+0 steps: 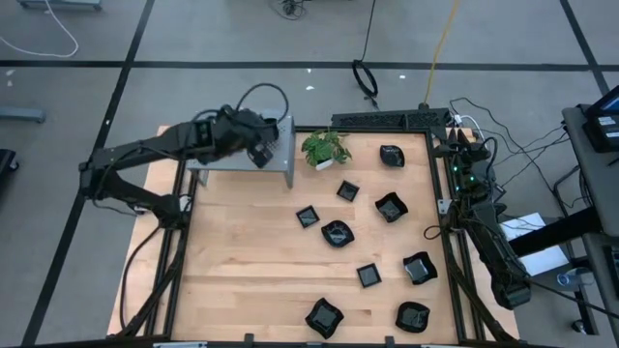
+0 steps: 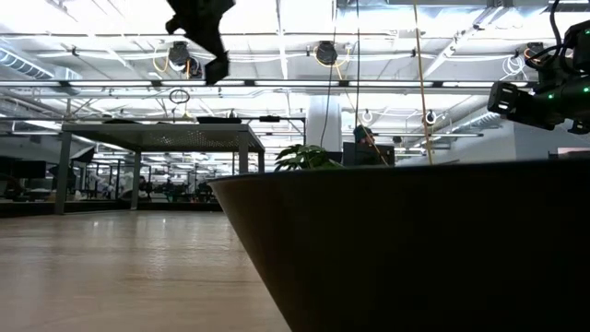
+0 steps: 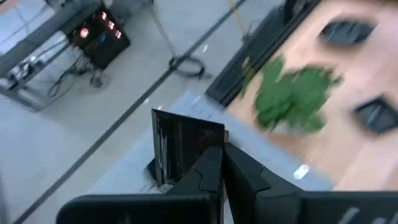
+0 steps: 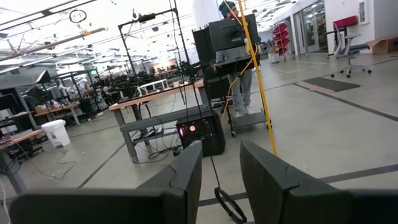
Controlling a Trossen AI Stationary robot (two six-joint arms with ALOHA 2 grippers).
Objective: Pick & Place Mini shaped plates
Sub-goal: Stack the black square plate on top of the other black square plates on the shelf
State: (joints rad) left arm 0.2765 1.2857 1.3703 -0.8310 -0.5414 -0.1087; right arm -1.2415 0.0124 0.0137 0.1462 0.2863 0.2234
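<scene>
Several small black glossy plates lie flat on the right half of the wooden table, among them a rounded one [image 1: 337, 233], a square one [image 1: 368, 275] and a wavy one [image 1: 324, 316]. My left gripper [image 1: 263, 150] hovers over a grey metal stand [image 1: 232, 166] at the table's far left corner, shut on a square black plate [image 3: 183, 146]. In the low view it hangs high up [image 2: 207, 41]. My right gripper [image 4: 221, 168] is open and touches nothing. Its arm [image 1: 484, 232] waits along the table's right edge. My left gripper pinches the square plate between its two fingers [image 3: 214, 165] at the plate's edge near a corner [image 3: 205, 152]. The plate stands on edge in the hold, lifted clear above the grey stand's surface. How far back it reaches between the fingers does not show.
A small green potted plant [image 1: 326, 147] stands just right of the grey stand. One black dish [image 2: 415, 249] sits close to the low camera and blocks the lower right of that view. Bare wood [image 1: 242, 261] fills the table's left and near-left part. Cables run along the right edge [image 1: 464, 164].
</scene>
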